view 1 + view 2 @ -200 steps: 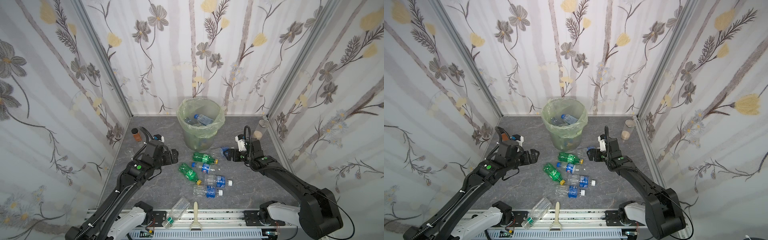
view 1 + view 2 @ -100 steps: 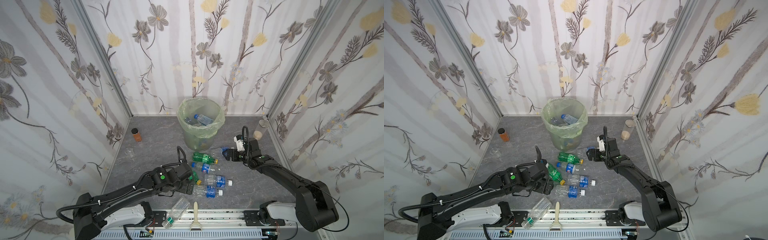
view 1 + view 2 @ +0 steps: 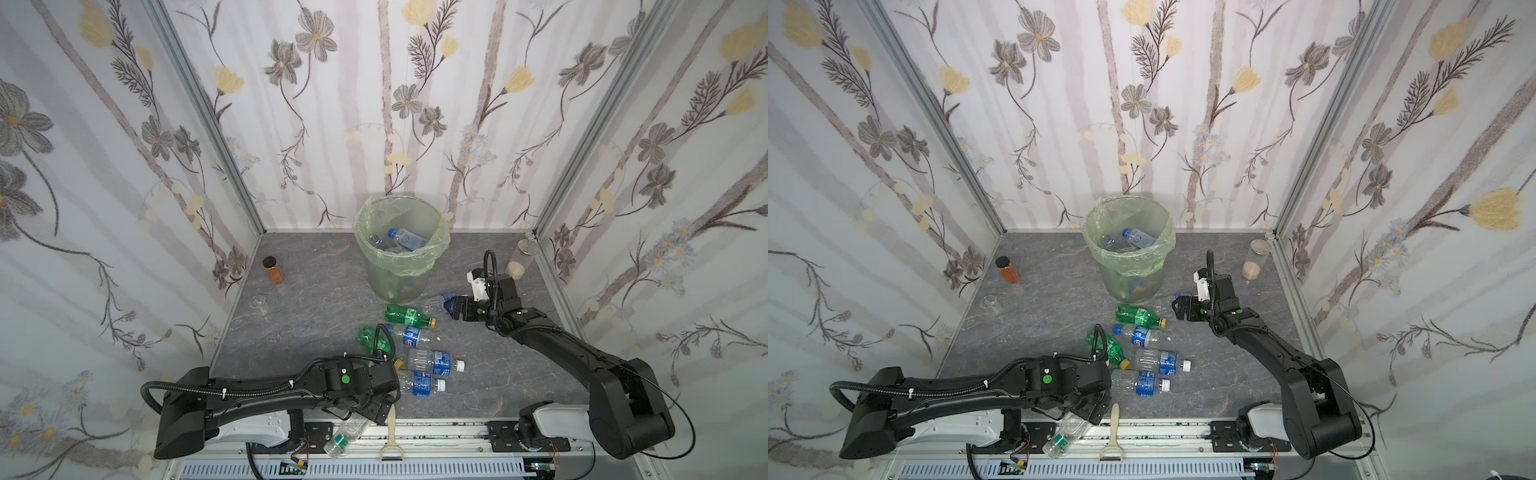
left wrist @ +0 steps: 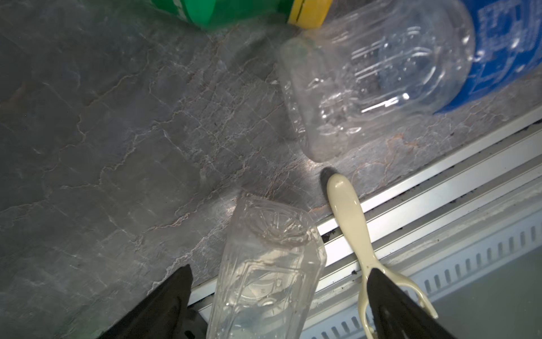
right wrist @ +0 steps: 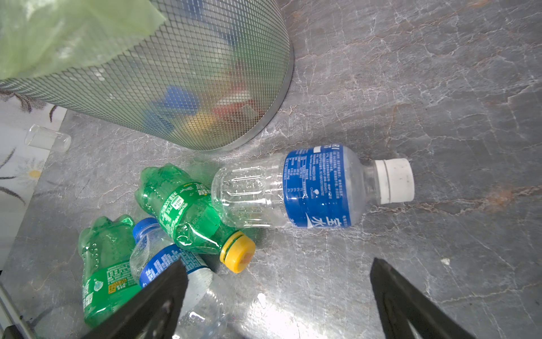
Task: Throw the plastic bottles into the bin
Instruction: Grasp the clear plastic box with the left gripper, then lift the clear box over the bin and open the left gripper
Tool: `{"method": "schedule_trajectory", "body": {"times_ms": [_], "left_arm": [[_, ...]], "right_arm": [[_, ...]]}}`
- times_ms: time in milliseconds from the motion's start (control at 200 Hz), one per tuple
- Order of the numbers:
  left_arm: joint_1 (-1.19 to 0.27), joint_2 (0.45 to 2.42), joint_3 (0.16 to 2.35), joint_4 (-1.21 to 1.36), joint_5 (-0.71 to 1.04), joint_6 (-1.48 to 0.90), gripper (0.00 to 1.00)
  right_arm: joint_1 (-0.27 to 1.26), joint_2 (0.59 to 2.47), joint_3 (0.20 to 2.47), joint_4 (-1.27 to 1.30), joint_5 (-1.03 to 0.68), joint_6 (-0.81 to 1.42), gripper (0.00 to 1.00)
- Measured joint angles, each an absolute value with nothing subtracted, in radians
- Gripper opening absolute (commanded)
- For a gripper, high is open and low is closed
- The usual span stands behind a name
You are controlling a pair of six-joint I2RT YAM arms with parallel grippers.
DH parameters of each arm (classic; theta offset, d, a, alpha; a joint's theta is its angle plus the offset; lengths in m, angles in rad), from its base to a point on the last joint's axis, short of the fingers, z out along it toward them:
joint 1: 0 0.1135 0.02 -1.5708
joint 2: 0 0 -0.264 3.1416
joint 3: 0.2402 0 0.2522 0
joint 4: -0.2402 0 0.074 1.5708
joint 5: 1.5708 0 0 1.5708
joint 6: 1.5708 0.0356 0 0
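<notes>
Left wrist view: the clear ribbed plastic bottle (image 4: 261,252), lying just beside the cream peeler (image 4: 349,217), is being straddled by the wide-open, empty left gripper (image 4: 278,269), and closure is best being centred clear of that peeler, with the round green-lined mesh bin (image 3: 399,282) standing well apart from it.

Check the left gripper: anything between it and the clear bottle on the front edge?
Nearly clear. The open left gripper straddles the clear bottle. The cream peeler lies beside the bottle, its forked end at one finger, one prong seemingly on the bottle side; closing might catch it.
</notes>
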State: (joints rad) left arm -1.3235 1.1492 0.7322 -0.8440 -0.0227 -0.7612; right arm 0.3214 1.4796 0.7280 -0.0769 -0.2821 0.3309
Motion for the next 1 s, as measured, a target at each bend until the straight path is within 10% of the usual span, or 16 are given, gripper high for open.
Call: {"method": "schedule_trajectory", "body": {"times_ms": [999], "left_arm": [[-1.252, 1.039, 0.656, -0.723, -0.162, -0.910, 0.34]], "right_arm": [[0.321, 1.435, 0.739, -0.088, -0.288, 0.332, 0.97]]}}
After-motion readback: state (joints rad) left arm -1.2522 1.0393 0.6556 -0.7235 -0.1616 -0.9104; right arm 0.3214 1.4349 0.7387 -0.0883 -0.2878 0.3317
